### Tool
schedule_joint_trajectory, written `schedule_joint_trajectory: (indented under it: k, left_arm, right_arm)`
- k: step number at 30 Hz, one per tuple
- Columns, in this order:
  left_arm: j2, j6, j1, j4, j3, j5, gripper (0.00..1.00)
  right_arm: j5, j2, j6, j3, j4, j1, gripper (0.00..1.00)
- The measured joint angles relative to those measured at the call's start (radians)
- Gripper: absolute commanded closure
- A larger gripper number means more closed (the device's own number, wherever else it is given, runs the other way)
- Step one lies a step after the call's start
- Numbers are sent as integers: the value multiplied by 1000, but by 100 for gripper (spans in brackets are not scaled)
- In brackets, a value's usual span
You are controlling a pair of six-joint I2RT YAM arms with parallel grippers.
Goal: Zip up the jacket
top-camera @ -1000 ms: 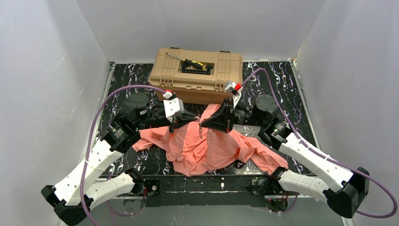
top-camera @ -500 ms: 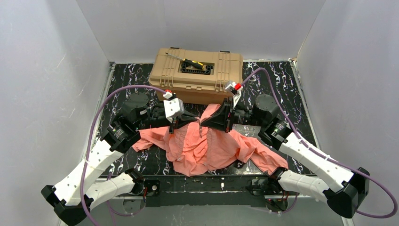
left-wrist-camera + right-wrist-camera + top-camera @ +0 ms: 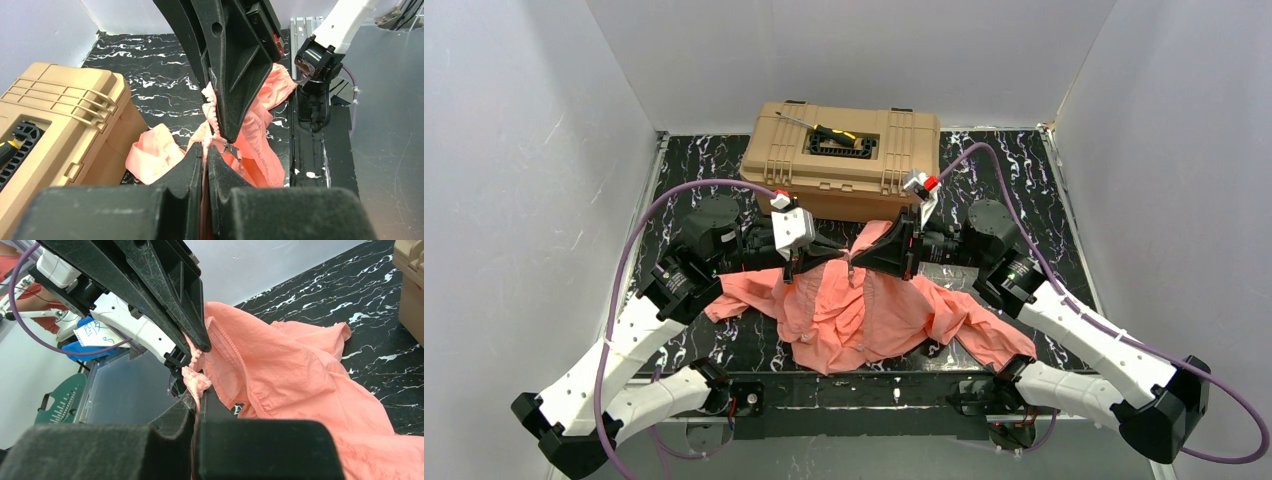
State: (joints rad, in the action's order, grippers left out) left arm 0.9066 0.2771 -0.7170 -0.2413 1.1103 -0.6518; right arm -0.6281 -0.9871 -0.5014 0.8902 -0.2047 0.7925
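Zipper [image 3: 232, 352] teeth run from the overhead frame's centre toward its bottom edge; left jaws and right jaws, tip to tip there, each clamp jacket [image 3: 864, 315] fabric.

Everything was lit bright and even from overhead, so only a soft shadow was thrown right in front of the tan toolbox [image 3: 842, 165]. A bit of sheen was picked up on the table [image 3: 704, 160] beside it. Stuff nearest the wrist lenses was rendered slightly blurry.
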Motion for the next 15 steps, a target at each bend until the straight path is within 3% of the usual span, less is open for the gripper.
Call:
schedule_joint_trajectory:
  k: [15]
  left_arm:
    - [0,0,0,-2,0,-10,100]
  right_arm:
    - [11,11,1,0,-2,0,99]
